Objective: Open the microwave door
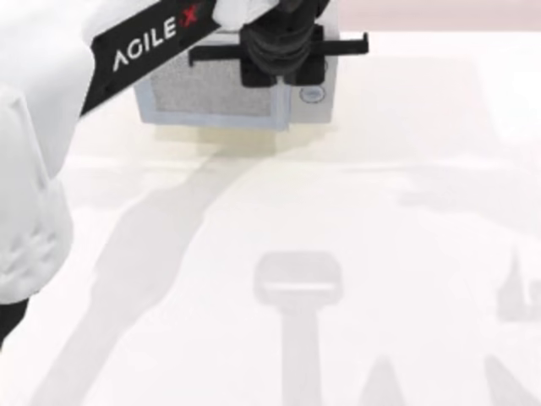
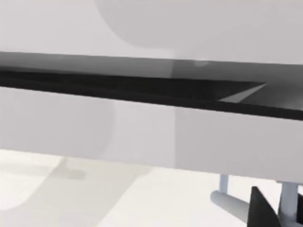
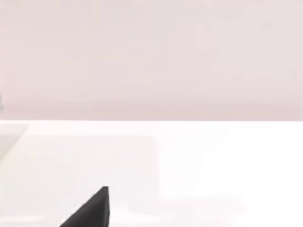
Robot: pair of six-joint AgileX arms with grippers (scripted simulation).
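Microwave (image 1: 228, 89) sits at the frame's upper centre, its door (image 1: 211, 95) facing down-frame; left gripper (image 1: 279, 51) has the door handle between its fingers (finger state: cannot tell).

A pale, near-white flat tabletop (image 1: 406, 169) fills the frame. Directly on it, at the upper middle, stands the small boxy silver-grey microwave (image 1: 224, 106) with a speckled mesh-window front, casting a faint yellowish shadow below.

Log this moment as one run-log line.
left arm: gripper at microwave door handle | door: slightly ajar | right arm: parked, out of top view | table: microwave at far edge
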